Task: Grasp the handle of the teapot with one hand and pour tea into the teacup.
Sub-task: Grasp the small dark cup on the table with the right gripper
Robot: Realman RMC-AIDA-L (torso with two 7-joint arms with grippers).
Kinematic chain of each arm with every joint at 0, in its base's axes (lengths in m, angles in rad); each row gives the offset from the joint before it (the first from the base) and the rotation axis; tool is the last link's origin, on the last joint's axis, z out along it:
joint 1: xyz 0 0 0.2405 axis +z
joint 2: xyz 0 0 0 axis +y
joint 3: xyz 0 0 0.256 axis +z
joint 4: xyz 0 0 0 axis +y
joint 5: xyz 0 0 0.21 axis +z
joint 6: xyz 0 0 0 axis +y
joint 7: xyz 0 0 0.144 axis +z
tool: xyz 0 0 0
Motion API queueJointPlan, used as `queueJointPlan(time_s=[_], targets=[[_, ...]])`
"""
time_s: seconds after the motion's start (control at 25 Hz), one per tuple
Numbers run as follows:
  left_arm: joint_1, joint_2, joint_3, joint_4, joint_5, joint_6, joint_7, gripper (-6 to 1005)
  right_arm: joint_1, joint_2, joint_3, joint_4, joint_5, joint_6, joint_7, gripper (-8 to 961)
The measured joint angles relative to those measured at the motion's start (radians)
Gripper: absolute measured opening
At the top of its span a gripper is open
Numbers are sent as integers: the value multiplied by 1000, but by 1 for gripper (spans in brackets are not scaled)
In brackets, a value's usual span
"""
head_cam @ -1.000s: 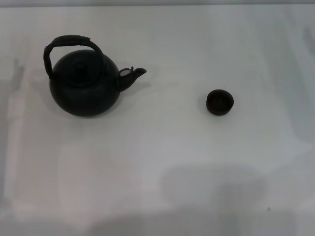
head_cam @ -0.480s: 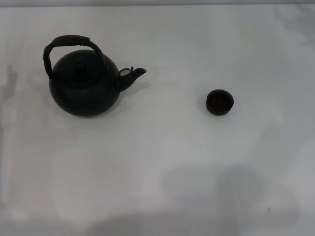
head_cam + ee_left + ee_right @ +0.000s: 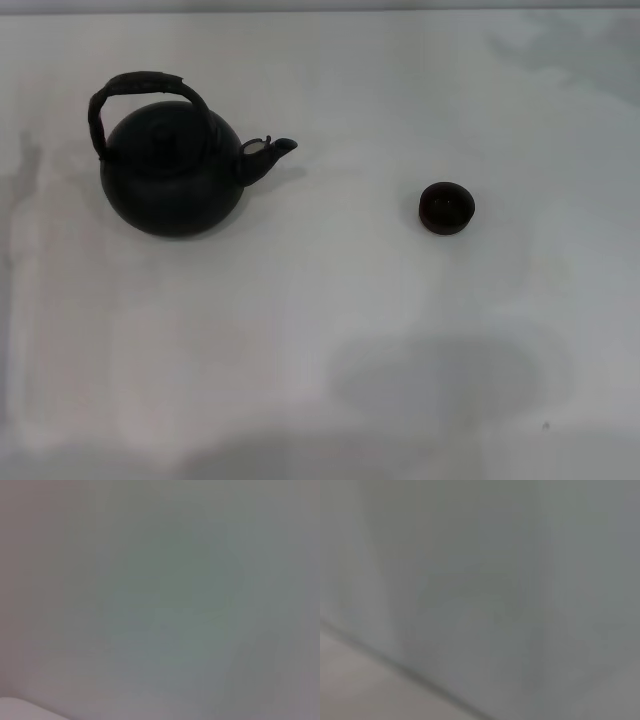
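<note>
Nothing grasped yet; teapot and teacup stand untouched, as one second ago.

On the white surface [image 3: 330, 320] only faint shadows have shifted near the left edge and far right corner; the objects have not moved, so I judge the reach is only beginning. The teapot [image 3: 172, 180] stands upright toward the far left corner, lid on, its contents hidden, handle [image 3: 140, 90] arched free above it, spout toward the teacup [image 3: 446, 208]. The teacup, well apart right of centre, looks empty. No claw is visible, so I cannot tell their state.
</note>
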Motion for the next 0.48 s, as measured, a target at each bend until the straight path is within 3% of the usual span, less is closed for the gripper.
queueJointPlan(time_s=[0.28, 0.44, 0.48], targets=[[-15, 0, -1, 4, 0, -7, 4, 848, 51, 63, -3, -128, -219, 245, 53, 825], [-21, 0, -1, 4, 0, -7, 3, 848, 72, 131, -24, -175, -357, 333, 49, 823], [-26, 1, -1, 4, 0, -7, 4, 848, 77, 138, -35, -176, -381, 338, 53, 822]])
